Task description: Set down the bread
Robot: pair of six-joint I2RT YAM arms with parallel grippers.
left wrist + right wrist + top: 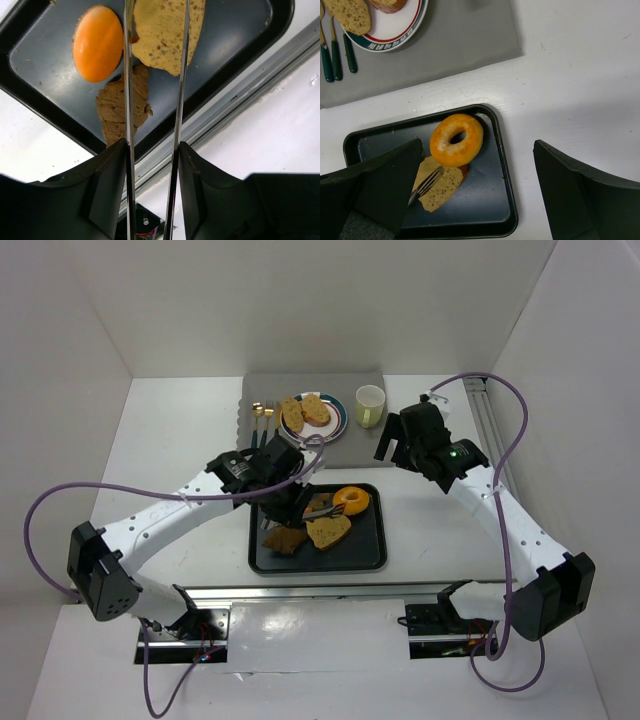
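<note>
Clamping slim metal tongs (129,150), the left gripper (151,150) has its fingers pressed on both arms, the tips reaching 1 golden-tan toasted bread slice (328,531) on the black rectangular tray (370,560), beside a glazed orange ring doughnut (351,500). 2 more slices (316,408) lie on the white round plate (343,420). The right gripper (477,147) has its fingers spread wide and holds nothing.

Colours: bread (328,531) has golden-tan crumb, dark speckles, brown crust. Doughnut (351,500) is glossy orange. Chunk (285,539) is dark brown. Tray (318,568) black. Plate (395,37) white, with a thin red line and dark teal band at the rim. Placemat (460,45) plain grey. Cup (370,405) pale yellow-green. Cutlery (262,425) gold, dark green handles. Tongs (129,125) bare silver metal. Surface (180,430) white. Cables (50,500) purple.
</note>
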